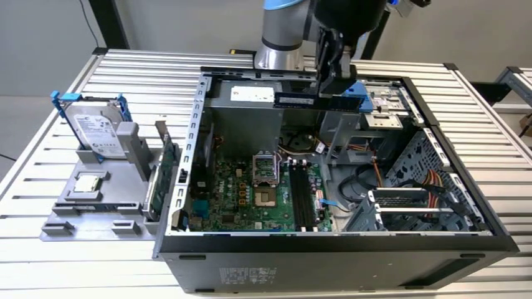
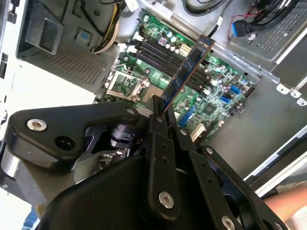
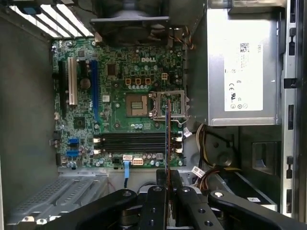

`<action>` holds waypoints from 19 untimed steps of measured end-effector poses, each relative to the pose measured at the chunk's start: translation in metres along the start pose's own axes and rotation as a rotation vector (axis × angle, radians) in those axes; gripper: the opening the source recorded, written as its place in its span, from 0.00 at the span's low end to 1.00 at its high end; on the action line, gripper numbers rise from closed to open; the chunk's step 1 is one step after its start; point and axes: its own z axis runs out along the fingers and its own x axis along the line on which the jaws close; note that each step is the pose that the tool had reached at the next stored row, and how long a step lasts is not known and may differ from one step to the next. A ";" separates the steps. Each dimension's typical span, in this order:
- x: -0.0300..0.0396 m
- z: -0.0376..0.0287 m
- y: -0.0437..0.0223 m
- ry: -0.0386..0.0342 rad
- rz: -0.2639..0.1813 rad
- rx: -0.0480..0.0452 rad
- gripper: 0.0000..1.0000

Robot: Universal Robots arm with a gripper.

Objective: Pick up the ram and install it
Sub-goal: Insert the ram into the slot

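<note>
The ram (image 1: 295, 99) is a thin blue stick held level above the back of the open computer case (image 1: 332, 252). My gripper (image 1: 337, 92) is shut on its middle. In the second wrist view the ram (image 2: 188, 69) sticks out from my gripper (image 2: 160, 111) over the green motherboard (image 2: 211, 91). In the first wrist view the ram (image 3: 168, 129) appears edge-on, crossing above the black memory slots (image 3: 134, 142) beside the CPU socket (image 3: 136, 104). The memory slots (image 1: 301, 196) lie well below the stick.
On the exterior view's left, a grey holder (image 1: 91, 208) carries a silver hard drive in a blue frame (image 1: 96, 128), a green expansion card (image 1: 166, 168) and a small chip (image 1: 87, 182). A power supply (image 3: 240, 67) and cables (image 3: 208, 143) flank the motherboard. A person's arm (image 2: 288, 203) is nearby.
</note>
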 end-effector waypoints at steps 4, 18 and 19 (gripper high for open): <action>0.0086 0.0001 -0.0052 0.0001 0.000 -0.0019 0.00; 0.0417 0.0006 -0.0188 0.0001 0.000 -0.0059 0.00; 0.0442 0.0006 -0.0193 0.0002 0.000 -0.0059 0.00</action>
